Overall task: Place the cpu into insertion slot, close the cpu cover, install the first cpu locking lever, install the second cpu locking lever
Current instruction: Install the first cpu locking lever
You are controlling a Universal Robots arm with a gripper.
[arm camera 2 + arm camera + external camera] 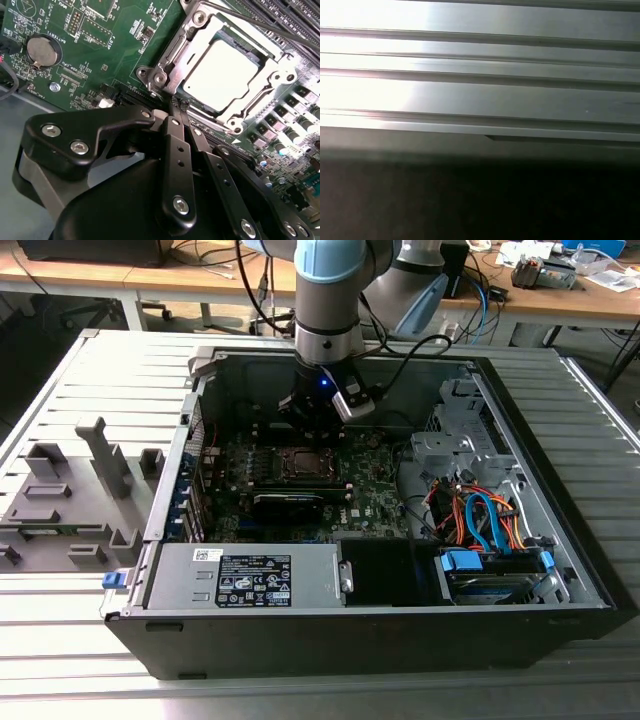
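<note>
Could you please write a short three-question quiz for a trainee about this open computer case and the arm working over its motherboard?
1. True or false: the cpu already lies in the insertion slot, with the cpu cover down around it.
2. In the second wrist view, the gripper has its fingertips nearest to: A) a corner of the cpu cover, B) the coin battery, C) the blue cables.
3. In the exterior view, on which side of the computer case do the grey fixtures stand?

Key: 1 true; 2 A; 3 the exterior view's left.
</note>
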